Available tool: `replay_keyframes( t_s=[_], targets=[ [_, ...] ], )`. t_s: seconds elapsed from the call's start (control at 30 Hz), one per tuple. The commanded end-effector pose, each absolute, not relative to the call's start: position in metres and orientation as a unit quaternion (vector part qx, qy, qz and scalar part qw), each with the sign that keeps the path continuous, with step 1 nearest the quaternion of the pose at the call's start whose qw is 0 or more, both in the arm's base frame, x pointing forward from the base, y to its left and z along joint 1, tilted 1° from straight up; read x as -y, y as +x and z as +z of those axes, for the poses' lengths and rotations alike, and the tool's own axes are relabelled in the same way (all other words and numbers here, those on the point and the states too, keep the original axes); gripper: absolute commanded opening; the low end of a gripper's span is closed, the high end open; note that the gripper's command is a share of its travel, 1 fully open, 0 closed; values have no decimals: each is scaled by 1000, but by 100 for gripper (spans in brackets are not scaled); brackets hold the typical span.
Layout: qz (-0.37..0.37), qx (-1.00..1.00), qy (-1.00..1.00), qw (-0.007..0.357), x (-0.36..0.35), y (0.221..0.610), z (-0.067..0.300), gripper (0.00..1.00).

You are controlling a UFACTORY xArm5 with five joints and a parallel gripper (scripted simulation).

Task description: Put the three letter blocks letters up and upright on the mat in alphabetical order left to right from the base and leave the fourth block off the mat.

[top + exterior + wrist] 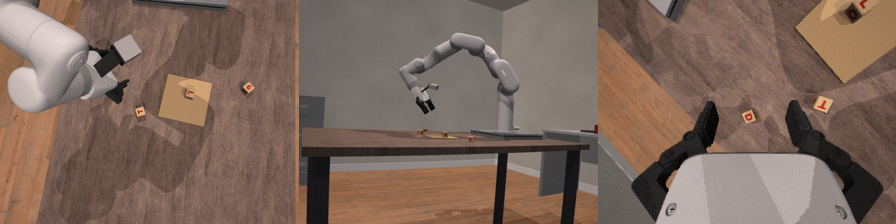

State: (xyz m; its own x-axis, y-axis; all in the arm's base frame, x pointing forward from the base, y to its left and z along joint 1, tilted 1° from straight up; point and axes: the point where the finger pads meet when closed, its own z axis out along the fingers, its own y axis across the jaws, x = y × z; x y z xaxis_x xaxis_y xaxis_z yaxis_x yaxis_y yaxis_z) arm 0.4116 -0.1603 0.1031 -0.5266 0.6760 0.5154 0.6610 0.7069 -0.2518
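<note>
A tan mat [185, 99] lies flat on the dark wooden table. A block showing L [190, 93] sits on the mat near its middle. A block showing T [140, 111] lies on the table just left of the mat. A block showing 6 [248, 87] lies on the table far right of the mat. A block showing D [749, 116] shows only in the wrist and exterior views, on the table left of the T block [822, 104]. My gripper [751, 109] [426, 107] is open and empty, high above the D block [425, 130], and in the exterior view it hangs well clear of the table.
The robot's base plate [179, 3] sits at the table's far edge. The table's left edge runs close to the D block, with wooden floor beyond it. A grey cabinet [311, 112] and a grey side table [570, 135] stand off the table.
</note>
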Motion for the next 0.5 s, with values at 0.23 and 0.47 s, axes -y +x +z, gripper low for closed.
replay_keyframes(
  t_s=[0.23,0.47],
  targets=[
    [12,874,-383,299,161,413,104,100],
    [11,876,-381,295,161,413,104,100]
  ],
)
